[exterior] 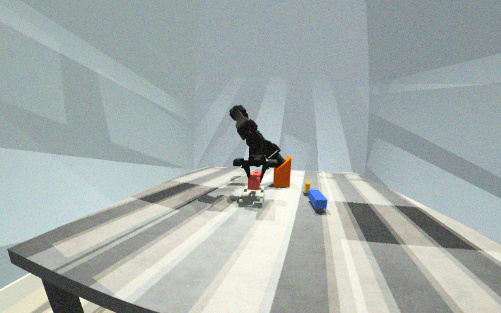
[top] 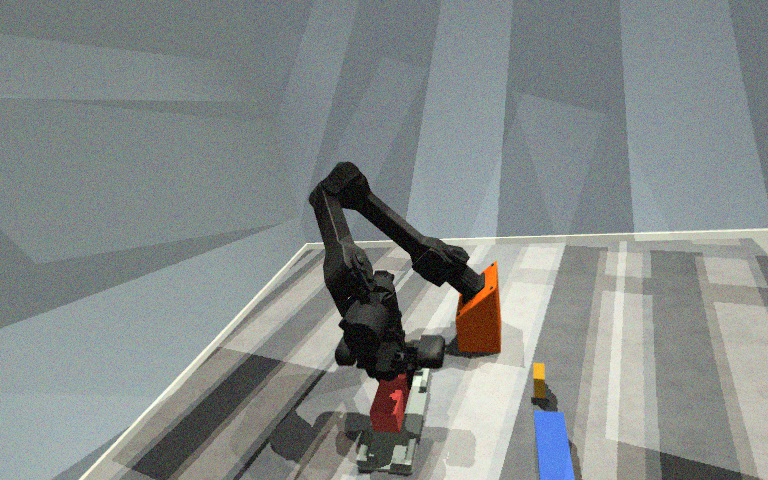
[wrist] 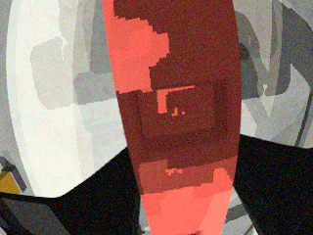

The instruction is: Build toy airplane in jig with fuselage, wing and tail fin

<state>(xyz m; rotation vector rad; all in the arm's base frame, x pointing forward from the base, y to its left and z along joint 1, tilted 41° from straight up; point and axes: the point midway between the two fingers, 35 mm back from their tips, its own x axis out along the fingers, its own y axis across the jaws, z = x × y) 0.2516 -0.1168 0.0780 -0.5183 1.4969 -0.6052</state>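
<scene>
"Pale blue-grey walls (top: pixel 169 141) (exterior: pixel 280 44) stand round a striped tabletop (top: pixel 583 339) (exterior: pixel 229 258) (wrist: pixel 49 162). What's biggest on it?"

"Black arm (top: pixel 390 219) (exterior: pixel 254 138), bent high, rising from an orange base (top: pixel 479 331) (exterior: pixel 282 177). Its pincer (top: pixel 391 378) (exterior: pixel 254 177) (wrist: pixel 176 143) points down."

"Open or closed?"

"Partly open, about midway, with the red fuselage (top: pixel 387 413) (exterior: pixel 254 182) (wrist: pixel 181 117) gripped between its fingers."

"And where's the fuselage?"

"Over the pale jig (top: pixel 417 399) (exterior: pixel 251 202). I can't tell whether the two touch."

"Which way does it point?"

"Long axis roughly along the jig's, one end toward the exterior camera. In the wrist view it runs from top to bottom, with a square socket facing up. Which end is the nose, I can't tell."

"The wing?"

"Blue wing (top: pixel 552 441) (exterior: pixel 318 199), lying well apart from the jig, its long axis running roughly toward the exterior camera. The top view cuts off its near end."

"Smallest?"

"Yellow fin (top: pixel 539 380) (exterior: pixel 306 186) (wrist: pixel 8 183), near the wing's far end."

"Any labels, brands?"

"None I can read. Dark spots mark the orange base, nothing like lettering."
</scene>
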